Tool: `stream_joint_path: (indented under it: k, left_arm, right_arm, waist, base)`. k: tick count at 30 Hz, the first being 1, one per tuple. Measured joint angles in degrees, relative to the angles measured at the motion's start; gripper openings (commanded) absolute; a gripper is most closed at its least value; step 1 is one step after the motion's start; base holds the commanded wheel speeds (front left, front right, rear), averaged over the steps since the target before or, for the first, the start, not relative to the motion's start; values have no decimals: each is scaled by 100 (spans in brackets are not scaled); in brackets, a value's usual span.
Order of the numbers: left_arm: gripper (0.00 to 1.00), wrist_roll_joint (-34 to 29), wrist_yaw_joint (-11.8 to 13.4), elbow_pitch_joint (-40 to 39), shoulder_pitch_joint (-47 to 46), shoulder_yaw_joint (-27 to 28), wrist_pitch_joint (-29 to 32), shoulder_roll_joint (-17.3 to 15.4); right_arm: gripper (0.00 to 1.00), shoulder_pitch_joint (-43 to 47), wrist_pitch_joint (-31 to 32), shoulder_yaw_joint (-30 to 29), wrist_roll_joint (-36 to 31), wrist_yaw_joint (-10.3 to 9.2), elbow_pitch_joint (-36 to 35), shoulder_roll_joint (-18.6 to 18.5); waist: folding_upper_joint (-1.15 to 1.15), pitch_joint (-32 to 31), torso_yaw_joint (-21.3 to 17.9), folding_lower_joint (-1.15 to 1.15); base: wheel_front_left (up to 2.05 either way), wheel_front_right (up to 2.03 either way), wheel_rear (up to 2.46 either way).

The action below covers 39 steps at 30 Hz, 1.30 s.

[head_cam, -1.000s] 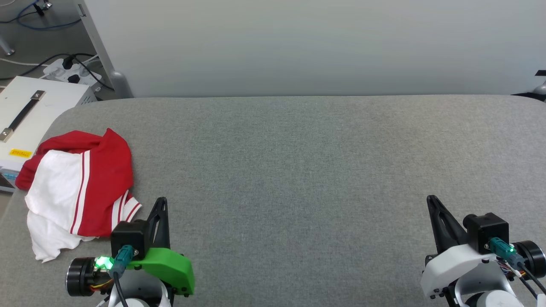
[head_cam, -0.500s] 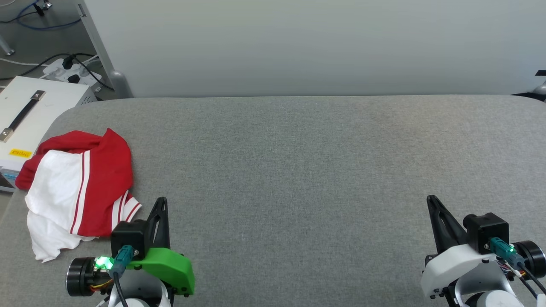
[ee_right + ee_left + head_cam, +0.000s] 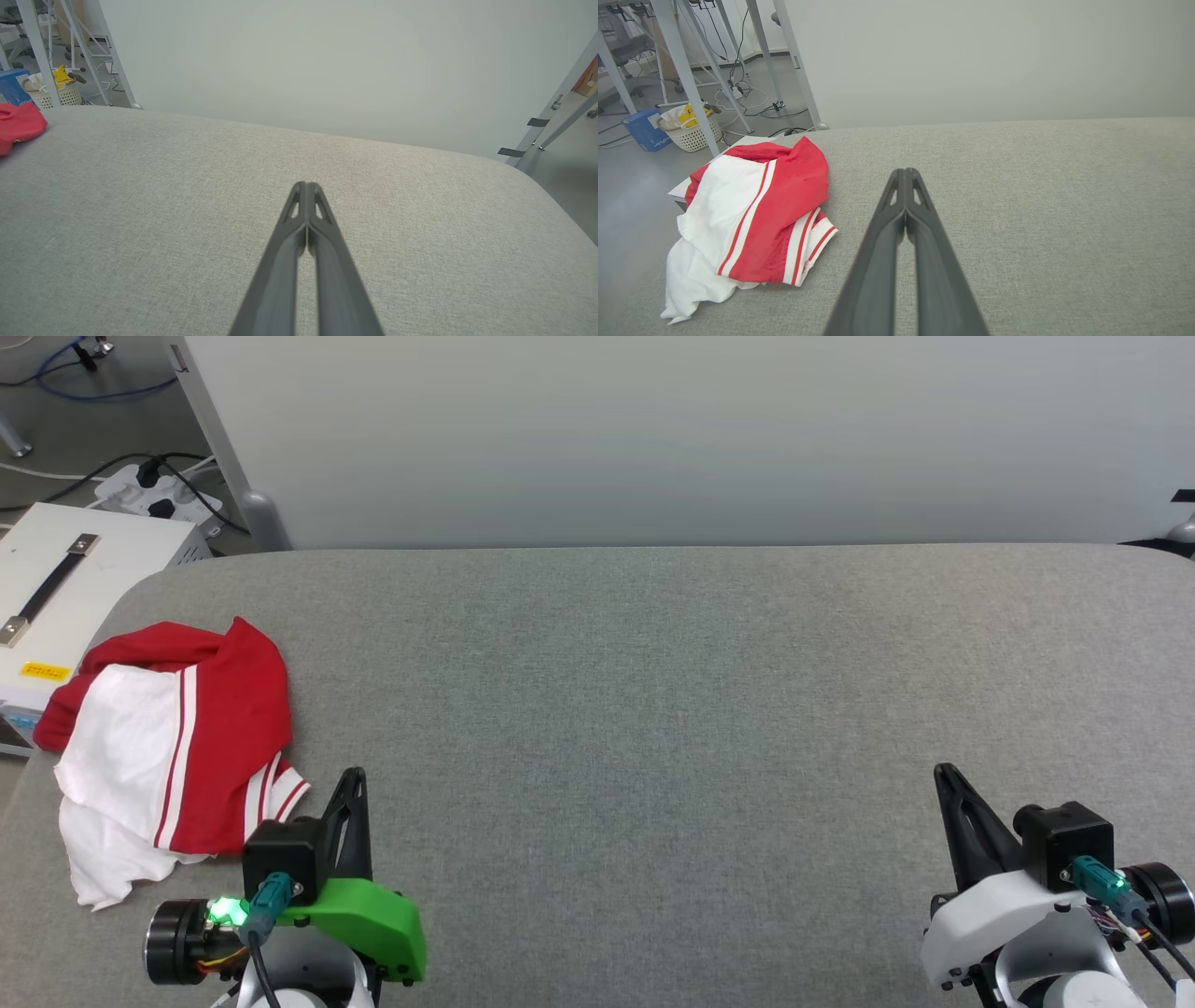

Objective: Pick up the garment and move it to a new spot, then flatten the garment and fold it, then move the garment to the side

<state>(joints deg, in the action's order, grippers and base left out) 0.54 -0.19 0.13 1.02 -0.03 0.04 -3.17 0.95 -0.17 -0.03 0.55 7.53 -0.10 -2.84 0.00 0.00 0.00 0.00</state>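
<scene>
The garment [image 3: 177,747] lies crumpled at the left edge of the grey table [image 3: 653,709], red with a white sleeve and red-and-white striped trim; its front print is hidden in the folds. It also shows as a heap in the left wrist view [image 3: 756,210] and as a red corner at the far left of the right wrist view [image 3: 18,126]. My left gripper [image 3: 353,777] rests just right of the garment, shut and empty [image 3: 906,171]. Far off at the lower right, my right gripper [image 3: 943,772] is shut with nothing in it [image 3: 306,185].
A white case with a black handle [image 3: 65,588] stands off the table's left edge, with a power strip and cables [image 3: 154,490] behind it. A pale wall panel [image 3: 653,429] runs along the table's far edge. Metal frame legs [image 3: 682,70] stand left.
</scene>
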Motion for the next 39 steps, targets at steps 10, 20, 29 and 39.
stream_joint_path:
  k: [10, 20, 29, 39]
  left_arm:
    - [0, 0, 0, 0, 0, 0, 0, 0]
    - [100, 0, 0, 0, 0, 0, 0, 0]
    - [100, 3, 1, 1, 6, 0, -8, -2]
    - [100, 62, 51, -18, 6, -4, -122, -2]
  right_arm:
    - [0, 0, 0, 1, 0, 0, 0, 0]
    - [100, 0, 0, 1, 0, 0, 0, 0]
    - [100, 3, -9, -10, 21, 0, -1, 2]
    - [100, 7, -119, -54, 125, 0, -33, 3]
  waist:
    - [0, 0, 0, 0]
    - [0, 0, 0, 0]
    - [0, 5, -1, 0]
    - [0, 6, 0, 0]
  base:
    - [0, 0, 0]
    - [0, 0, 0]
    - [0, 0, 0]
    - [0, 0, 0]
